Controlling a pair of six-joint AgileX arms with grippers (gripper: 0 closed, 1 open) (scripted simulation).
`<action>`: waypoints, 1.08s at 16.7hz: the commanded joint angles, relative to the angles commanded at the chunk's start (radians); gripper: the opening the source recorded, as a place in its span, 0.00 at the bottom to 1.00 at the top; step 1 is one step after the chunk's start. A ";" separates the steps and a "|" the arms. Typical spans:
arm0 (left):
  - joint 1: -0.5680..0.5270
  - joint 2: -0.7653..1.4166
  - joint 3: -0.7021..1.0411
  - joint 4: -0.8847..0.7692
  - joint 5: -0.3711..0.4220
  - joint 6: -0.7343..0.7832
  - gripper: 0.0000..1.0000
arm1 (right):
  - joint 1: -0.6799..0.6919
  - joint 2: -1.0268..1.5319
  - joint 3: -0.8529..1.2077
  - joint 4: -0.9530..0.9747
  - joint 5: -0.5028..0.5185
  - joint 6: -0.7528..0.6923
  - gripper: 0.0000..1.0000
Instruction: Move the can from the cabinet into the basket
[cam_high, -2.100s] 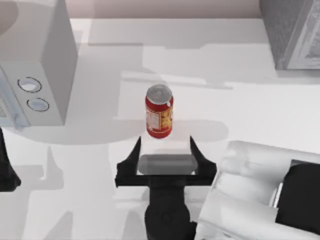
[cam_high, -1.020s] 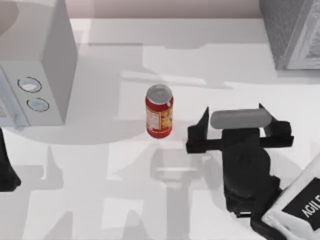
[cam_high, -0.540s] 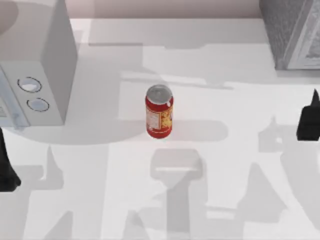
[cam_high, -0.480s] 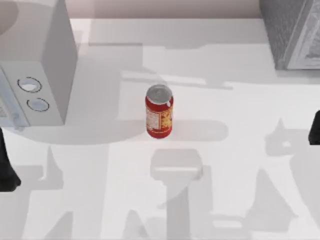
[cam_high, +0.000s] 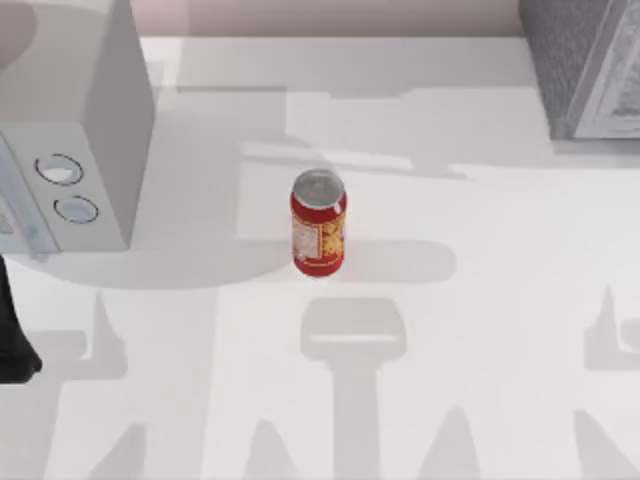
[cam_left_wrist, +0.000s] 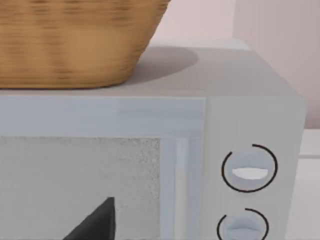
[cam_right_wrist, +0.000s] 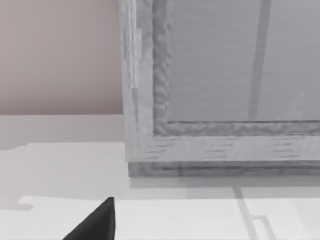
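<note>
Standing upright on the white table, the can sits near the middle — red body, yellow label, silver top. It is well apart from the cabinet at the table's far right corner, whose pale framed front panel is closed. A pale grey box with two round dials stands at the left; a woven basket rests on its top, its inside hidden. The left arm is parked at the left edge. One dark fingertip of the left gripper faces the dial box, one of the right gripper faces the cabinet — whether either is released or clenched cannot be told.
</note>
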 joint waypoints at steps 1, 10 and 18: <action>0.000 0.000 0.000 0.000 0.000 0.000 1.00 | -0.017 -0.051 -0.010 -0.027 -0.026 -0.001 1.00; 0.000 0.000 0.000 0.000 0.000 0.000 1.00 | -0.044 -0.146 -0.022 -0.069 -0.077 -0.002 1.00; 0.000 0.000 0.000 0.000 0.000 0.000 1.00 | -0.322 0.235 0.078 0.256 -0.352 0.011 1.00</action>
